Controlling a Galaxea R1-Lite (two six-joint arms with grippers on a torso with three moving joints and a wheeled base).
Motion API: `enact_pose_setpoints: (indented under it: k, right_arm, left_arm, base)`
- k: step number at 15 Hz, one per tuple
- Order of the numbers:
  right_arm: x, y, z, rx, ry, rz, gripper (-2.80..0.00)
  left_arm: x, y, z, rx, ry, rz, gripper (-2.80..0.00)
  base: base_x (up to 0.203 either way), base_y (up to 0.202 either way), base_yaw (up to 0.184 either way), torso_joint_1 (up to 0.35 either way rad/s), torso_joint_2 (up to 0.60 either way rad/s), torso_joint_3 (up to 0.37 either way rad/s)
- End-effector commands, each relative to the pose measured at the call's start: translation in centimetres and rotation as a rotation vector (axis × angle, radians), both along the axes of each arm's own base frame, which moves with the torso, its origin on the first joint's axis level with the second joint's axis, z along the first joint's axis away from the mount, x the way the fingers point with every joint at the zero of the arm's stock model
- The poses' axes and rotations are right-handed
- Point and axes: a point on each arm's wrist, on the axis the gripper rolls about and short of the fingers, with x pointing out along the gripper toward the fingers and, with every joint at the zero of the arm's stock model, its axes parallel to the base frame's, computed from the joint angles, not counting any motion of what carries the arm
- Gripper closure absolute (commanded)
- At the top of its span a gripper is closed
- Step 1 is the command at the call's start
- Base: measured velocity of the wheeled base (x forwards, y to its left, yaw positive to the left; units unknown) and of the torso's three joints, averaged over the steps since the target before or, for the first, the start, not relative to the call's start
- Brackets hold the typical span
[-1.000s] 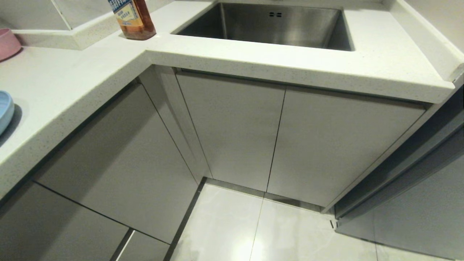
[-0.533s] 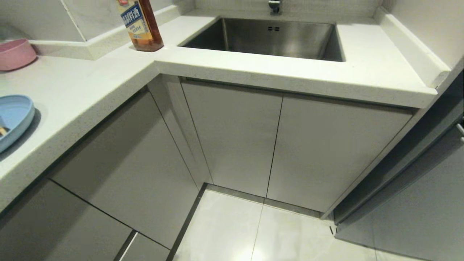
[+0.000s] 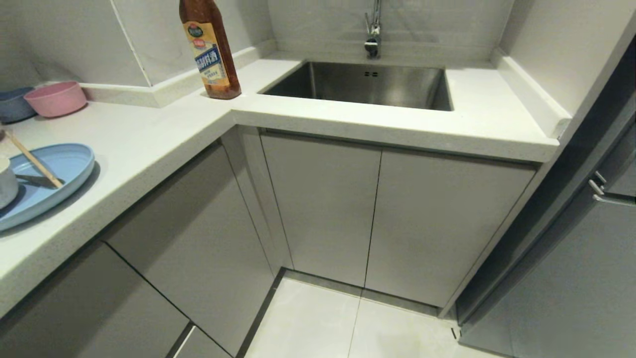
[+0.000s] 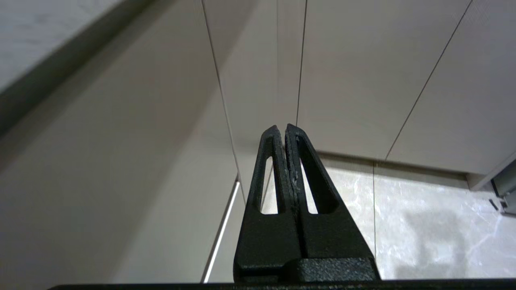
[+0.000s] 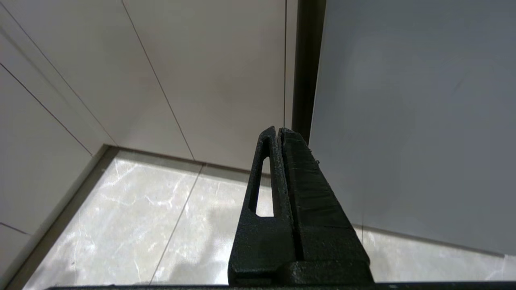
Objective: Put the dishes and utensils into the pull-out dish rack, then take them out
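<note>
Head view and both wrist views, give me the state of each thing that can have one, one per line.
Left tool: shut, empty, pointing at the cabinet fronts.
Right tool: shut, empty.
Sink doors: closed.
Blue plate: on the counter, chopstick and a cup's edge on it.
Pink bowl: upright by the wall.
Bottle: upright beside the sink.
Sink: empty.
Faucet: no water visible.

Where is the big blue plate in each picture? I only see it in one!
Head view: the light-blue plate lies on the white counter at the picture's left edge, with chopsticks across it.
Left wrist view: not in it; only cabinet fronts and the floor.
Right wrist view: not in it.
Shared landmark: the pale cabinet doors meeting the marbled floor.
</note>
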Motion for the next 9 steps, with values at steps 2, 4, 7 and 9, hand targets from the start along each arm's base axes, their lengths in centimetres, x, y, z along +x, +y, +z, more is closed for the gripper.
enact_pose_setpoints:
  k: [2,4,7,9]
  right_arm:
    - [0.00,0.00,0.00,0.000,0.000,0.000,0.00]
    - [0.00,0.00,0.00,0.000,0.000,0.000,0.00]
    - [0.00,0.00,0.00,0.000,0.000,0.000,0.00]
    - [0.00,0.00,0.00,0.000,0.000,0.000,0.00]
  left_arm:
    - [0.03,0.00,-0.03,0.000,0.003,0.000,0.00]
    - [0.03,0.00,-0.03,0.000,0.003,0.000,0.00]
    - [0.03,0.00,-0.03,0.000,0.003,0.000,0.00]
    - [0.03,0.00,-0.03,-0.001,0.003,0.000,0.00]
  base:
    - [0.000,0.000,0.000,0.001,0.00,0.203]
    - [0.000,0.000,0.000,0.001,0.00,0.202]
    - [0.000,0.000,0.000,0.000,0.00,0.198]
    - [0.000,0.000,0.000,0.001,0.00,0.204]
